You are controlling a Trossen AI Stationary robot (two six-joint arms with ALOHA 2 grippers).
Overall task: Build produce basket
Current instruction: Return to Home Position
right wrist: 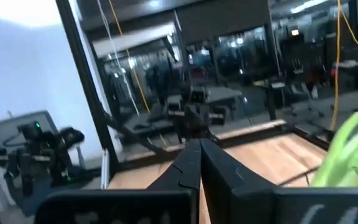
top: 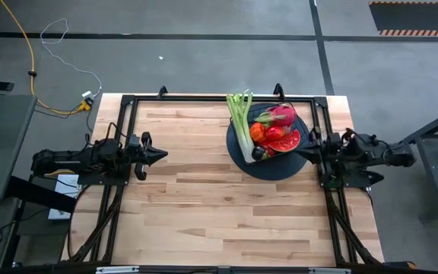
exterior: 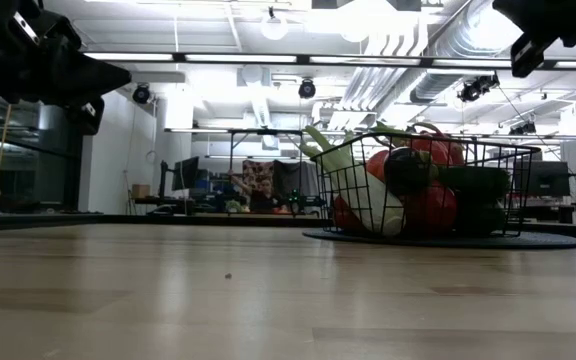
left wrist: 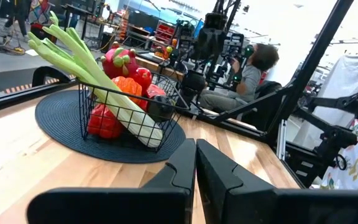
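The black wire-mesh basket (top: 268,141) stands on a dark round mat (top: 238,148) at the table's far right. It holds a pink dragon fruit (top: 282,116), a watermelon slice (top: 286,141), red and orange fruits and a green celery stalk (top: 241,122) whose leafy end sticks out over the far rim. The basket also shows in the low view (exterior: 423,190) and the left wrist view (left wrist: 126,106). My left gripper (top: 162,154) is shut and empty at the table's left edge. My right gripper (top: 304,154) is shut and empty just right of the basket, above the mat's edge.
A black metal frame (top: 204,98) runs along the table's far, left and right edges. The wide bare wooden tabletop (top: 204,205) lies between the arms and toward the near edge. A person (left wrist: 253,68) sits beyond the table's right side.
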